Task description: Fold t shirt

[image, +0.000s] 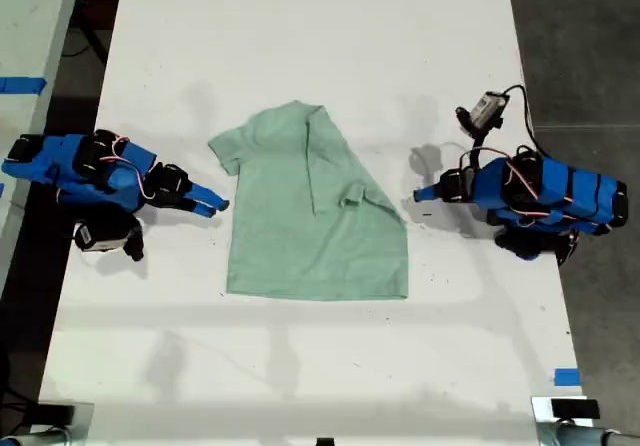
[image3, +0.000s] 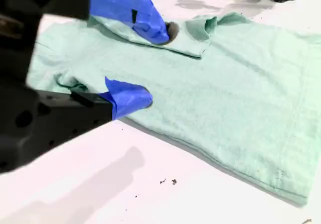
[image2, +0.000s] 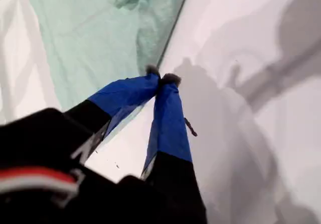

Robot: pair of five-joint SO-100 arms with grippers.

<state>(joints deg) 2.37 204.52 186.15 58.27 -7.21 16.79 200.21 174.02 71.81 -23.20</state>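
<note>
The pale mint-green t shirt lies flat in the middle of the white table, neck toward the far edge. Its side at the exterior view's right is folded inward, with that sleeve on top. My second gripper stands open at the shirt's edge on the exterior view's left, nothing between its fingers. Just off the folded slanted edge of the t shirt, at the exterior view's right, my first gripper is shut and holds nothing. The t shirt fills the second wrist view.
Both blue arms reach over the table, one at each side of the exterior view. A blue tape mark sits near the table's front corner at the exterior view's right. A second pale table with blue tape stands beyond the gap at the exterior view's left.
</note>
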